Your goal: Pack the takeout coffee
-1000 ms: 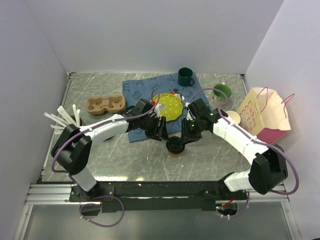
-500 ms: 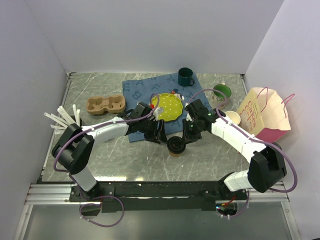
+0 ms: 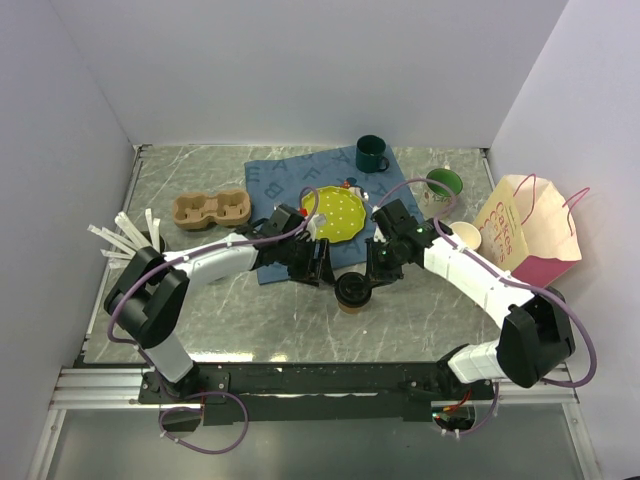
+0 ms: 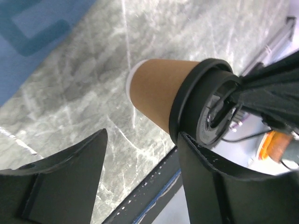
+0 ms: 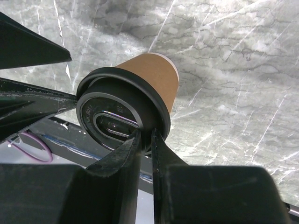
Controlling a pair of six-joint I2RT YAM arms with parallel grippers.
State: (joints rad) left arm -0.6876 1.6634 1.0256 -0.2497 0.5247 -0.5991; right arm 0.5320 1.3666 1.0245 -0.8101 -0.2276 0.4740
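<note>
Takeout coffee [image 3: 352, 292] stands upright on the table [image 3: 240, 325], front of centre, just off the near edge of the blue cloth [image 3: 275, 180]. Right pincer [image 5: 145, 136] is clenched to a narrow slit on the rim of the black lid [image 5: 117, 116]. Left pincer [image 4: 140, 140] is released, jaws spread wide, with the cup just ahead between them; cannot tell whether they touch it.

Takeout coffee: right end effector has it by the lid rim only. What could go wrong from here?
1. The right end effector pinches only the lid rim of the takeout coffee; a lift may pop the lid off.
2. The open left end effector sits close beside the cup; a nudge could tip it.
</note>
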